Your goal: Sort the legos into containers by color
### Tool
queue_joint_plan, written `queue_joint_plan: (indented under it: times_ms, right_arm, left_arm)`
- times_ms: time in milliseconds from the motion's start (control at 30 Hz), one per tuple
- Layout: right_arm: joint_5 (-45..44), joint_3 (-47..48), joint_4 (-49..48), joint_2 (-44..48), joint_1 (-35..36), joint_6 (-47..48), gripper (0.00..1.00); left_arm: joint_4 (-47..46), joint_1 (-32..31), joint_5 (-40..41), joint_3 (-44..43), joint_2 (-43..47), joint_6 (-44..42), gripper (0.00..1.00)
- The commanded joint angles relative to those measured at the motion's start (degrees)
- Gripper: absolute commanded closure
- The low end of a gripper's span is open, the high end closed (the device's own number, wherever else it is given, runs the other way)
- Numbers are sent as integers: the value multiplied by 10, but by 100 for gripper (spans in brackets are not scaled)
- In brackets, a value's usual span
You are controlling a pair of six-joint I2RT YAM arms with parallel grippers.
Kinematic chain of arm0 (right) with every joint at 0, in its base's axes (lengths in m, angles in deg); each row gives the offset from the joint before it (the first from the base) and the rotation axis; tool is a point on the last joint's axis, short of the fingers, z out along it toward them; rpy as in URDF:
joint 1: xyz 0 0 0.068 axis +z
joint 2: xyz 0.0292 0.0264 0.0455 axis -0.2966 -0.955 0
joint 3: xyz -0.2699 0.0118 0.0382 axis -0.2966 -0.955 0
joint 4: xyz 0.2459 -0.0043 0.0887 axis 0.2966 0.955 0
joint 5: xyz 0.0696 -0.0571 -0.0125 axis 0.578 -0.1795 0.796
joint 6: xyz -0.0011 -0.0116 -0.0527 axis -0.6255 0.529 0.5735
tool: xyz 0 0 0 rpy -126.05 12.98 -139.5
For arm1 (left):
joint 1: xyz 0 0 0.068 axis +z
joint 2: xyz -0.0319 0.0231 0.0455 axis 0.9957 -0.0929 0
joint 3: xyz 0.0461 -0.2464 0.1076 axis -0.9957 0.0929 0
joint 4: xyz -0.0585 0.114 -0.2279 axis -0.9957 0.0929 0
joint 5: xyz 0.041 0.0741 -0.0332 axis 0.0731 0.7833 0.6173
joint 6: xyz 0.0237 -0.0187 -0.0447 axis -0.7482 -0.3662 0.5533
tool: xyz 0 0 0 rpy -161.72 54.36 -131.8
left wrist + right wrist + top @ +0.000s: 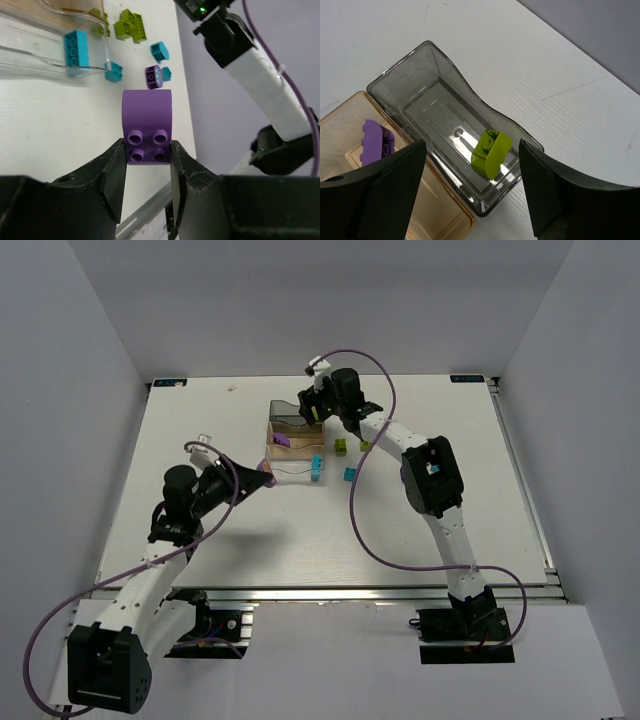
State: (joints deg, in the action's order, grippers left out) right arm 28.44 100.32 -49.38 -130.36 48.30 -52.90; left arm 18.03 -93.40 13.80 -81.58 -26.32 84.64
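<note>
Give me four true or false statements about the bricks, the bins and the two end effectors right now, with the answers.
1. The left end effector grips a purple brick. True.
2. The smoky grey bin holds a cyan brick. False: it holds a lime green brick.
3. The right end effector is open above the smoky grey bin. True.
4. The amber bin has nothing in it. False: a second purple brick lies inside.
</note>
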Motion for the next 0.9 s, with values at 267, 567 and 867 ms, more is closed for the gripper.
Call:
queue_joint_plan:
  times_ms: [267,567,867]
  right_arm:
    - [300,-200,4,254,-59,36,28]
    - [364,-384,67,420,-107,44,100]
    - [363,-510,105,528,-119,58,91]
  left_arm:
    - [190,-65,108,-227,-208,-168,100]
    - [215,-100,195,-393,-398,-218,100]
    - [190,-119,286,-520,-533,-231,100]
